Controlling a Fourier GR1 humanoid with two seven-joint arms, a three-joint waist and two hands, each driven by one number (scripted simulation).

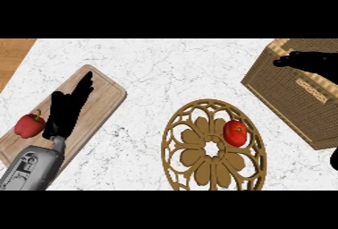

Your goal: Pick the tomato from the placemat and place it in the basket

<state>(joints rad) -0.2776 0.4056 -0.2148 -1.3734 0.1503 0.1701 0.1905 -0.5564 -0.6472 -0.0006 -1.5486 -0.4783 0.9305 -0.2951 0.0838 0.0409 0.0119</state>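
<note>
- We see the left hand (66,112) lying over a wooden cutting board (105,96) at the left of the white marble counter (171,67), its fingers (84,87) straight and spread slightly, holding nothing.
- A red bell pepper (30,125) sits on the cutting board just to the left of that hand, near its wrist and well behind the fingertips; whether it touches the hand we cannot tell.
- The tomato (235,133) rests on the round carved wooden placemat (198,152), on its right half, well to the right of the left fingers and below the right hand.
- The right hand (310,62) shows as a black shape over the woven basket (290,103) at the upper right; it is apart from the tomato, and we cannot tell how its fingers are set.
- The basket carries a small plate-like label (310,91) on its side; any writing on it is too small for us to read.
- A dark shape (334,159) shows at the right edge below the basket; we cannot tell what it is.
</note>
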